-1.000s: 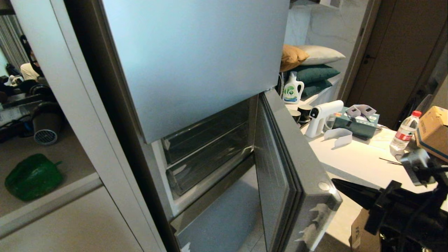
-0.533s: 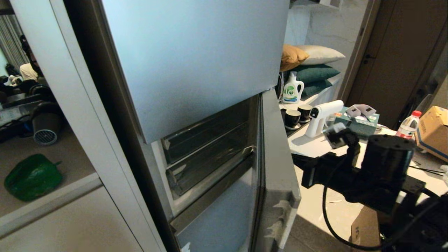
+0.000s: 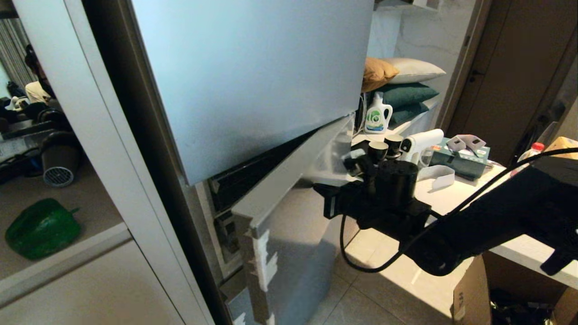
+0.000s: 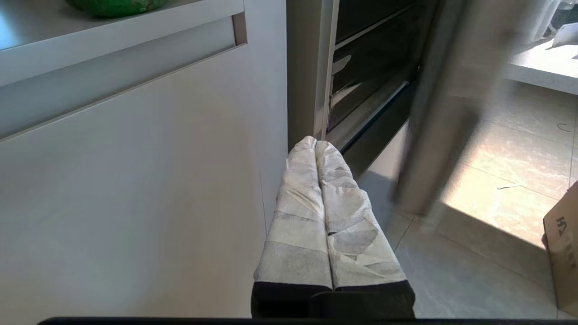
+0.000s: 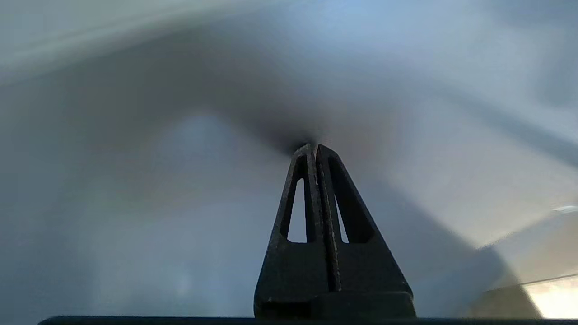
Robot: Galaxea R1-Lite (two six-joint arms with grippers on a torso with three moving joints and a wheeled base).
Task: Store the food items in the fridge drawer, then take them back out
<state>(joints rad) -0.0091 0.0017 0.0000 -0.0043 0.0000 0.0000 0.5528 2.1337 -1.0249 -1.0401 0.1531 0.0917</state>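
The green bell pepper [image 3: 43, 228] lies on the white cabinet's ledge left of the fridge; its underside shows in the left wrist view [image 4: 113, 3]. The potato is out of view. The fridge drawer [image 4: 370, 58] is a see-through bin in the middle section, mostly hidden in the head view behind the half-swung blue-grey middle door [image 3: 289, 212]. My right gripper [image 3: 318, 187] is shut and empty, its tip [image 5: 314, 146] pressed against that door's outer face. My left gripper [image 4: 315, 143], with white-wrapped fingers, hangs shut and empty low beside the cabinet front.
The white counter [image 3: 456, 203] on the right holds a detergent bottle [image 3: 377, 115], cups [image 3: 378, 149], a white spray gun [image 3: 422, 142], a tissue box [image 3: 460, 155] and a water bottle [image 3: 535, 149]. A cardboard box [image 3: 469, 298] stands on the floor under it. The tall top door [image 3: 253, 76] overhangs.
My right arm has swept in from the lower right to the left against the middle door. The door has swung from wide open to partly closed, covering most of the drawer.
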